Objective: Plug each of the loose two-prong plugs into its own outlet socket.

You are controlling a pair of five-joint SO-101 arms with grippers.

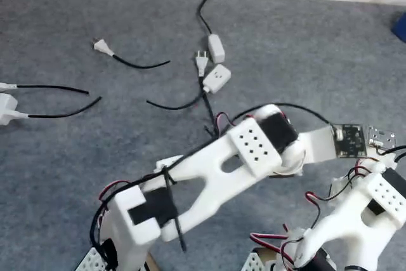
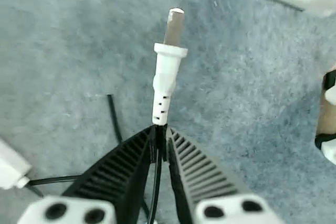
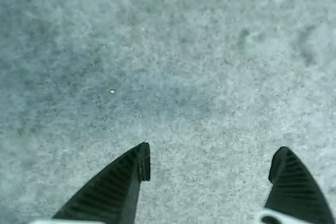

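My left gripper [image 2: 160, 135] is shut on the cable end of a white two-prong plug [image 2: 167, 72], which sticks out over the grey carpet with its prongs pointing away from the fingers. In the high view, two white outlet sockets [image 1: 216, 47] [image 1: 216, 78] lie at the upper middle with a loose plug [image 1: 201, 61] beside them. Another white plug [image 1: 101, 46] on a black cable lies farther left. My right gripper [image 3: 210, 163] hangs open above bare carpet with nothing between its fingers.
One more white plug and a white outlet socket on black cables lie at the left edge. The left arm [image 1: 241, 157] stretches across the middle and the right arm [image 1: 374, 204] stands at the lower right. A white part [image 2: 10, 166] with a cable lies near the left gripper.
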